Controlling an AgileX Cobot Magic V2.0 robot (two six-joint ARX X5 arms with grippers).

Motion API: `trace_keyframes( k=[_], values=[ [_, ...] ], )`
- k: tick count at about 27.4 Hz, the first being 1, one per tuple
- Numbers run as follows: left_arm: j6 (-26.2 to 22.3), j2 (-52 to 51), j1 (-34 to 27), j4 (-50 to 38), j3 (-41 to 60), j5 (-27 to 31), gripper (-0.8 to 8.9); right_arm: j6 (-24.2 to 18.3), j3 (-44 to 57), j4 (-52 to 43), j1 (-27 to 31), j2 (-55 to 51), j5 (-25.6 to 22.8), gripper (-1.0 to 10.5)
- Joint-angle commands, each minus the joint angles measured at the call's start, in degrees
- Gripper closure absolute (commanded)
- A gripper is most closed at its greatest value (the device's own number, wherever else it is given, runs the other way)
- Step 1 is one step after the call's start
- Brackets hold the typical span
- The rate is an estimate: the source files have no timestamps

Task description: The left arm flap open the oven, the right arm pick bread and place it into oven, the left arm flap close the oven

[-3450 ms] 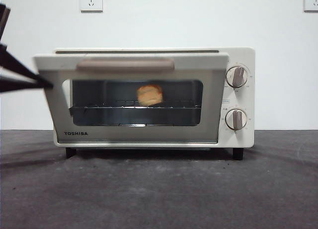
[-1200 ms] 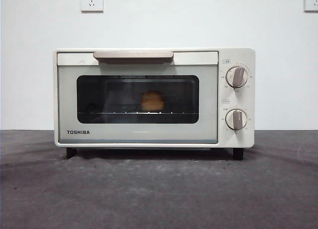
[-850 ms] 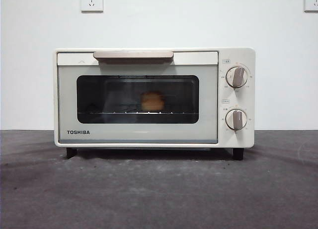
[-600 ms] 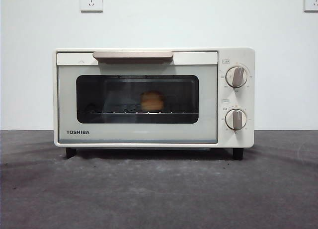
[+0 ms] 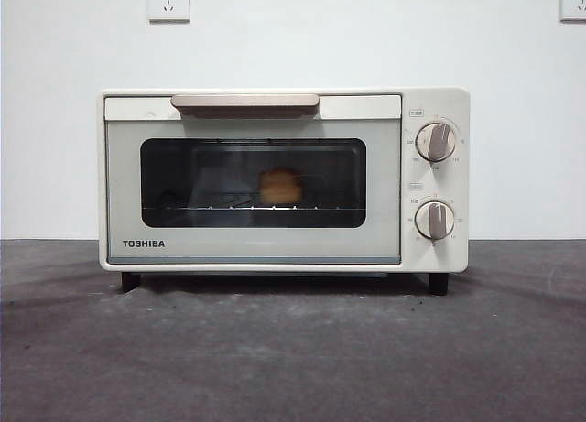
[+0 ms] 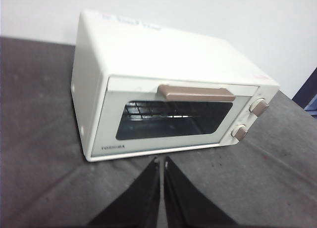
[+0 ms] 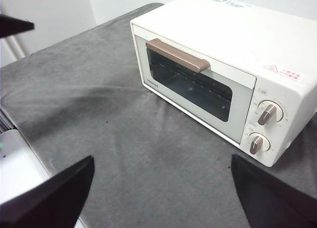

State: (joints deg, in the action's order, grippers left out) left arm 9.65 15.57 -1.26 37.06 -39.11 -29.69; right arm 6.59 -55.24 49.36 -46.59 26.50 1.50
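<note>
Closed oven (image 5: 275, 179) with bread (image 5: 280, 186) on its rack; left gripper (image 6: 161, 161) pressed together, right gripper (image 7: 161, 181) spread, both well apart from it.

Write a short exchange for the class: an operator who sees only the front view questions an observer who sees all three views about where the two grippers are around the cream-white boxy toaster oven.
Operator: I see the cream-white boxy toaster oven closed, with the small golden-orange bun on the rack inside, but no arms. Where is the left gripper?
Observer: The left gripper hovers in front of the oven, apart from it, its black jaws closed together on nothing.
Operator: And the right one?
Observer: The right gripper hangs above the dark grey table, away from the oven's front, jaws wide open and empty.
</note>
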Motion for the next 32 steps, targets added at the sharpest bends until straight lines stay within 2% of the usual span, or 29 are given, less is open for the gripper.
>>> trace_keyframes(
  k=[1,3,5,6,8,26,32],
  values=[
    [-3.5,0.2,0.0,1.1,-2.3,0.5,7.85,1.0,-1.0,-1.4,-0.5,0.9,0.0,5.1],
    [-3.3,0.4,0.3,1.1,-2.5,0.5,7.84,1.0,-1.0,-1.9,-0.5,1.1,0.0,5.5],
    [-2.7,0.4,0.7,1.1,-2.5,0.5,7.83,1.0,-1.0,-2.6,-0.5,1.3,0.0,6.4],
    [-2.4,0.4,0.9,1.0,-2.5,0.5,7.84,1.0,-1.0,-2.7,-0.5,1.5,0.0,7.2],
    [-2.5,0.4,0.9,1.0,-2.5,0.5,7.84,0.9,-1.0,-2.7,-0.5,1.5,0.0,9.5],
    [-2.5,0.1,0.9,0.2,-1.3,0.5,7.84,1.3,-1.0,-3.4,-0.5,1.5,-0.1,9.3],
    [-2.7,-3.9,0.9,-13.6,11.3,0.5,7.85,1.3,-1.0,-3.5,-0.5,1.5,0.0,9.3]
  ],
)
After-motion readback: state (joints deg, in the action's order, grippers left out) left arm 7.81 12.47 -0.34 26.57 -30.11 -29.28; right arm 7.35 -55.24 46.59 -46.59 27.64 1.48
